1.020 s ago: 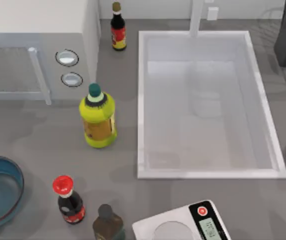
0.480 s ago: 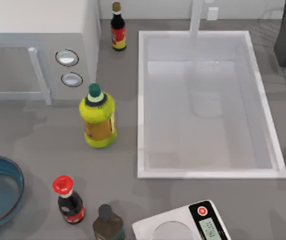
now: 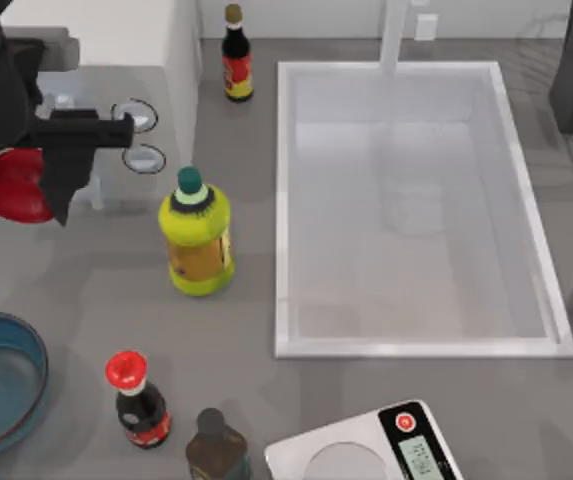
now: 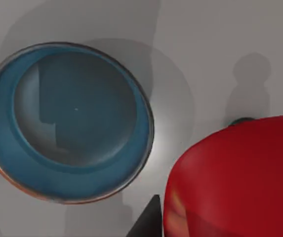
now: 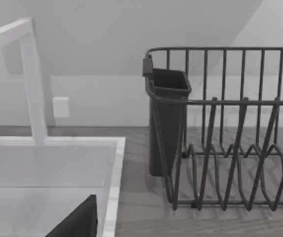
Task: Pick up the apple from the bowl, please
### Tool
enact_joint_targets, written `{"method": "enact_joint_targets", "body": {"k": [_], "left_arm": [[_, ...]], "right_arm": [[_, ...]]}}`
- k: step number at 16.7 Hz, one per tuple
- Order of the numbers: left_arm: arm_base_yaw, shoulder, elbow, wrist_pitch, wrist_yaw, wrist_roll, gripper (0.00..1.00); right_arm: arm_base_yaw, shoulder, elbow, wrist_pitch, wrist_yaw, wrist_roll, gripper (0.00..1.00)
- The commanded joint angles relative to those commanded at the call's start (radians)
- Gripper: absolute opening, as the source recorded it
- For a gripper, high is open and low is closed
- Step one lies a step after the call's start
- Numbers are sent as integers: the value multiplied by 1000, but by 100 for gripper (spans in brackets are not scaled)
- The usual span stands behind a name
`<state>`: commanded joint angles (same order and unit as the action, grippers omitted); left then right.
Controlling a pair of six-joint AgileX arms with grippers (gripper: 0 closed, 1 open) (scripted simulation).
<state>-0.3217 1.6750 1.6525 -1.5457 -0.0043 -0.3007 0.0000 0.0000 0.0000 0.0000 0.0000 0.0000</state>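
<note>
The apple [image 3: 8, 188], glossy and red, hangs above the counter in front of the microwave at the far left, and my left gripper [image 3: 21, 186] is shut on it. The left wrist view has the apple [image 4: 235, 177] close up beside one dark fingertip [image 4: 148, 223]. Below it on the counter lies the blue bowl [image 4: 13, 163] with nothing inside. The bowl [image 3: 32, 352] sits at the near left edge of the table, well toward the front from the held apple. My right arm is parked at the right; one dark finger [image 5: 77, 223] is visible over the sink corner.
A yellow-green bottle [image 3: 197, 236] stands just right of the apple. A red-capped sauce bottle [image 3: 136, 398] and a dark bottle [image 3: 216, 445] stand near the bowl. The white sink [image 3: 284, 200] fills the middle, a scale [image 3: 366, 450] sits at the front, and a dish rack [image 5: 230, 138] stands at the far right.
My left arm has come into the top view over the microwave, holding the apple; neither was in the earlier frames. The bowl and the bottles have not moved.
</note>
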Motion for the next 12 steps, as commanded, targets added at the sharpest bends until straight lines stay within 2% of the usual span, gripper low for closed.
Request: {"method": "enact_joint_targets", "body": {"k": [3, 5, 12], "left_arm": [[-179, 57, -53, 104, 3, -178, 0], [-246, 78, -84, 158, 4, -244, 0], [-267, 83, -111, 195, 5, -265, 0]], "right_arm": [[0, 0, 0, 0, 0, 0, 100], [0, 0, 0, 0, 0, 0, 100], [0, 0, 0, 0, 0, 0, 100]]}}
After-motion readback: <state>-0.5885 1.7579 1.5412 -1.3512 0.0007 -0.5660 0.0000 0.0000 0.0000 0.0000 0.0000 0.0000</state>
